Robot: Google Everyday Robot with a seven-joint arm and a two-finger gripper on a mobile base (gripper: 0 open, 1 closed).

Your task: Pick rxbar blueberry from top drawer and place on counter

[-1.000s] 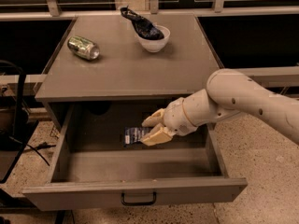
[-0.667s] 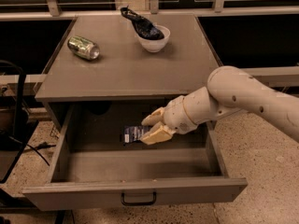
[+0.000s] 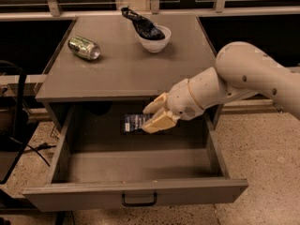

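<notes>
Snack bar [image 3: 134, 123] held in the gripper, lifted off the floor of the open drawer [image 3: 140, 193], toward the back and roughly mid-width, well short of the front panel. Gripper [image 3: 146, 120] down inside the drawer, right at the end of the bar nearer the arm [image 3: 243, 76] and hiding that end from view. Clamped on the bar, not just sitting over it.

For this step, going by the setup: keep a firm hold on the bar while lifting. Thin flat wrapper, so probably prone to slipping or tilting out of a loose grip. Then keep rising and move over the counter top, minding the front edge of the counter [image 3: 126, 74] just above the wrist. Plenty of bare counter near the front for the drop-off; better to steer clear of the can [image 3: 84, 48] and the bowl [image 3: 154, 39] further back.

As for looks: small, flat, rectangular, dark wrapper with pale lettering on top, long side running left to right.
</notes>
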